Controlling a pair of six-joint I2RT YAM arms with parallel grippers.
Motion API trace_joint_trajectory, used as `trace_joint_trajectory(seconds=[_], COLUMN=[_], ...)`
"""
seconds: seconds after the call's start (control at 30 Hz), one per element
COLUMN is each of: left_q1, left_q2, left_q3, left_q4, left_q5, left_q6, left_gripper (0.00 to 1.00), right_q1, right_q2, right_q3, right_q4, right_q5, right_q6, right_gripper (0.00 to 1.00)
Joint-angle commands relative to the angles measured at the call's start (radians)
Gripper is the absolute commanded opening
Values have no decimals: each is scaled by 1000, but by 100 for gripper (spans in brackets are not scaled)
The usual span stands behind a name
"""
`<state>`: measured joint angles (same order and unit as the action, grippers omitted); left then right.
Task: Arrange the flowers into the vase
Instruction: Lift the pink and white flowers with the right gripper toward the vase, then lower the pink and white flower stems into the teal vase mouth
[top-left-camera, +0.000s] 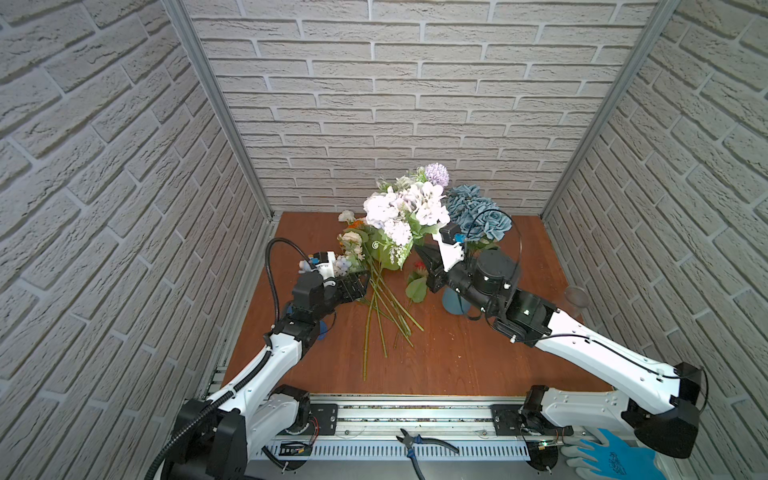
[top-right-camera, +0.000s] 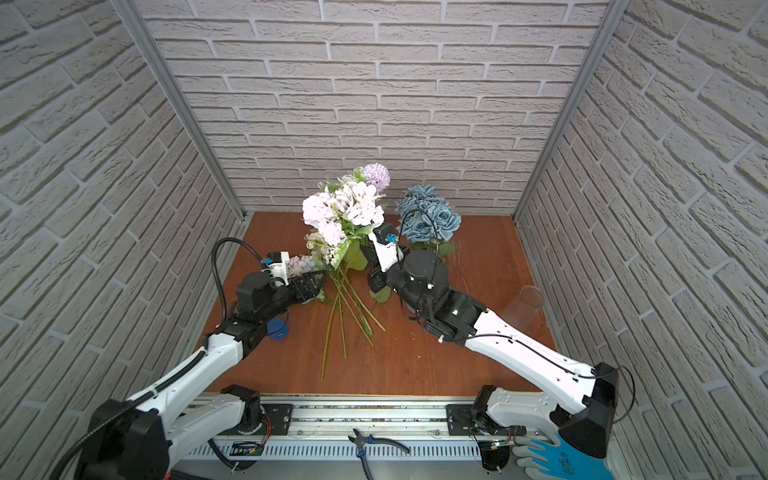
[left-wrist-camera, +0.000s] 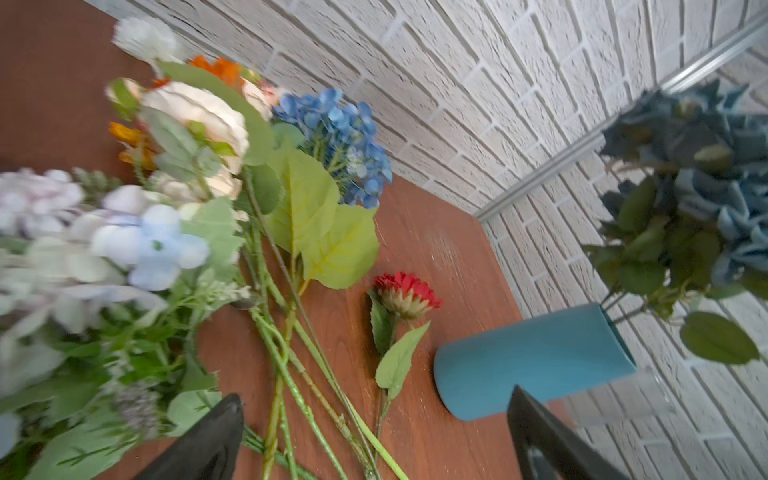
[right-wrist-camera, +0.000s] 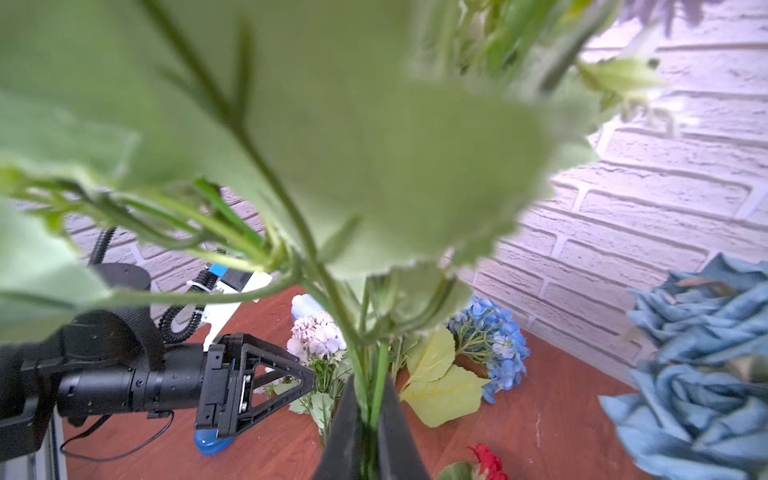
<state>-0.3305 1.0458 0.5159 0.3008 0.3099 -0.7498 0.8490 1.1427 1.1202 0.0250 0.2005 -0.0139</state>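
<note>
While the right gripper pinches the roughly upright lilac-white flower bunch by its stems, the teal cylinder vase with dusty-blue roses sits just back toward the base, under that wrist. Left gripper is wide open, empty, farther off.

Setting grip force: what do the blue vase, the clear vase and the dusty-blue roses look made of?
Blue vase: matte, opaque, ceramic or plastic; no glare. Clear vase: glass or acrylic; table shows through. Dusty-blue roses: probably fabric; soft, matte folded petals.
</note>
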Motion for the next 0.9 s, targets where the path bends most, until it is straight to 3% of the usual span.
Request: trace_joint_trajectory(seconds=[0.0,0.13,0.27,0.4,0.73,0.87], left_q1=[-52,-97,-136,-164,-230,-243], left_q2=[46,120,193,249,356,389], left_q3=[58,90,118,145,206,234], left_q4=[120,172,204,231,324,352], left_q5=[31,51,59,70,50,41], left_q6=[64,58,51,41,-1,-13], left_gripper=[98,98,98,98,98,98], right_q1=[-37,-136,-277,-382,-466,-482], right_q2=[-43,-104,-159,-138,-59,-51], right_q3=[-42,-108,-213,-231,-289,-382], right_q4=[0,4,143,197,422,567], right_q5=[-32,-139,-309,-424,-514,-511], right_q6=[-153,-194,-198,-172,-119,-105], right_gripper=[6,6,6,6,6,6])
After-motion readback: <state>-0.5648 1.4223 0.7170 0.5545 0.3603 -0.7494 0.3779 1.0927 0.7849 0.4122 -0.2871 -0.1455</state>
